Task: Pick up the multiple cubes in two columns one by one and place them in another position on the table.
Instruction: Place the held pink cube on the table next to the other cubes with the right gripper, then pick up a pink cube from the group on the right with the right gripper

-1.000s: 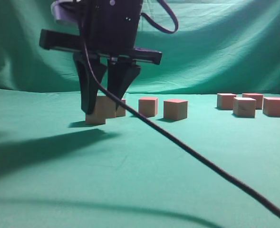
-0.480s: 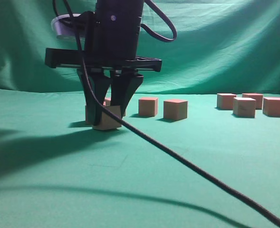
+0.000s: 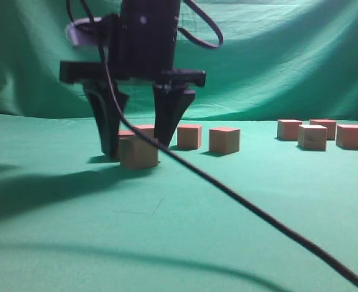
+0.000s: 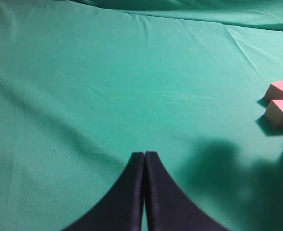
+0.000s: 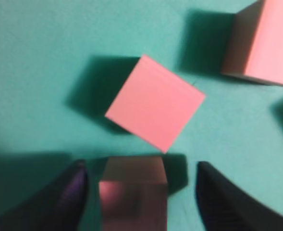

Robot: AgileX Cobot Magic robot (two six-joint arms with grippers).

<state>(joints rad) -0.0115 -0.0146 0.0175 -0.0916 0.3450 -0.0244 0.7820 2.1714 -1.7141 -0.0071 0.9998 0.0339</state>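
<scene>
1. Exterior view: right gripper (image 3: 137,146) now spread wide, fingers straddling the nearest cube (image 3: 138,152); half a second ago the same fingers were pinched on that cube, a second ago it was gripped slightly further left against its neighbours. Cube now rests flat on the green cloth (image 3: 166,231), just in front of the row cubes (image 3: 189,136), clear of both fingers. Reads as a release: this cube looks placed. A second cluster of cubes (image 3: 312,136) sits well apart at far right, untouched. A black cable (image 3: 258,213) crosses the foreground
2. Left wrist view: left gripper (image 4: 144,168) fingers pressed together, holding nothing, over bare cloth; two cubes (image 4: 279,102) near the right edge, one just behind the other. This arm looks idle, no part in the drop
3. Right wrist view: released cube (image 5: 133,195) between the two dark fingertips (image 5: 71,190), gaps on both sides, no contact. Another cube (image 5: 155,102), rotated, just beyond it; a third (image 5: 264,43) at top right. Likely next: lift clear, go for another cube; risk is a finger nudging the rotated cube on the way up
</scene>
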